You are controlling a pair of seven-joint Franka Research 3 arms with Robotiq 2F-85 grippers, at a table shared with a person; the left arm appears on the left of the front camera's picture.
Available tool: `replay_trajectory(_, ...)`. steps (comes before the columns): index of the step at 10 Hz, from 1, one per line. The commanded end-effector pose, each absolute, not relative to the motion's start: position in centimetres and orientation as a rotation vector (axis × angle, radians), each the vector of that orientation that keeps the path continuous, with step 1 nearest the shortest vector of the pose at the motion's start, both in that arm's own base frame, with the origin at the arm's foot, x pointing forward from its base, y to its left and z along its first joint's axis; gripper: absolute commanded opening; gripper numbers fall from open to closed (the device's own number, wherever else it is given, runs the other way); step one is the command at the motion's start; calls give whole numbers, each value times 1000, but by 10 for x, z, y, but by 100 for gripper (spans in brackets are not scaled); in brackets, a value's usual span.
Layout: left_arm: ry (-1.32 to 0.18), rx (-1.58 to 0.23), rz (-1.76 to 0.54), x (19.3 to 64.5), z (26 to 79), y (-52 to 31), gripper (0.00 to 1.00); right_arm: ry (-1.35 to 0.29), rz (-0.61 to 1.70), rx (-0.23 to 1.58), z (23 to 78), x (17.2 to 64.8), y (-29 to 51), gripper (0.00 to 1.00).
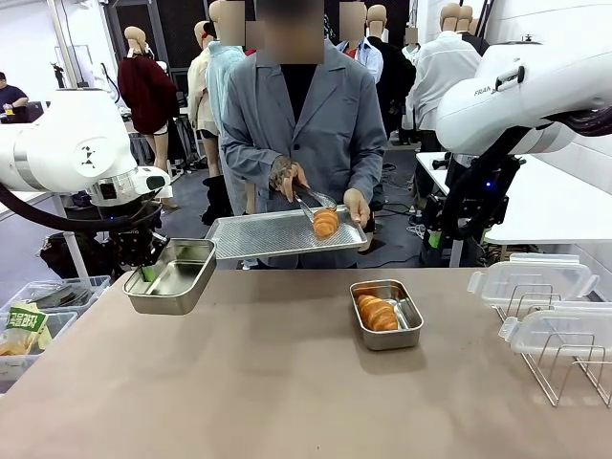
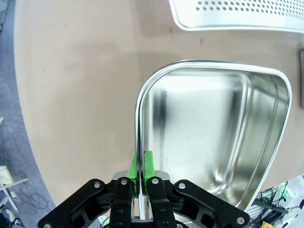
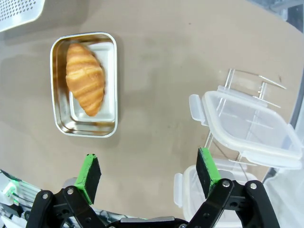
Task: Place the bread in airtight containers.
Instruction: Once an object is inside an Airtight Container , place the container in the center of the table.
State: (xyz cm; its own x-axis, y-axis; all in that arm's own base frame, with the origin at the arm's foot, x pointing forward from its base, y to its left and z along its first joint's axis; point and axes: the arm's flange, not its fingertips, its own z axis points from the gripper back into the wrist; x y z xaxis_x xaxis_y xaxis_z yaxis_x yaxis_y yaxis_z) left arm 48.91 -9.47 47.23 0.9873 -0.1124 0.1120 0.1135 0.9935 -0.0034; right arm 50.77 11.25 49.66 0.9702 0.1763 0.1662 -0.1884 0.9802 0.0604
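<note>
Golden-brown ridged croissants (image 1: 378,313), silver pans (image 2: 213,142), perforated silver tray (image 2: 237,16), clear lids (image 3: 247,123), green end effector pads (image 3: 89,173)

**Bread update: one croissant boxed, one not**

We've got one croissant (image 1: 377,313) lying in the open steel pan (image 1: 387,342) mid-surface (image 1: 287,382). The second croissant (image 1: 326,223) sits pinched in tongs (image 1: 308,203) on the perforated tray (image 1: 258,234). The other pan (image 1: 163,298) is empty and shiny, with the left hand (image 2: 141,166) clamped on its rim. Both clear lids (image 1: 531,282) are off, propped up at the right.

I see a person (image 1: 306,115) in a grey coat across the brown counter (image 1: 239,382), with a flat metal tray (image 1: 253,234) full of little holes. Metal tongs (image 1: 308,203) hang over it. A wire rack (image 1: 543,368) stands on my right. A green bag (image 1: 26,323) lies in a clear bin (image 1: 57,287) on my left.
</note>
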Motion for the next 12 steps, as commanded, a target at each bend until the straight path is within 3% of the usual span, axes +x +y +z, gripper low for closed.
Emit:
replay_trajectory(1,-133,-8,-129,490,474,-93,0,-159,178,94,496,507,114,100)
replay_trajectory(12,-133,-8,-129,490,474,-93,0,-159,178,94,496,507,114,100)
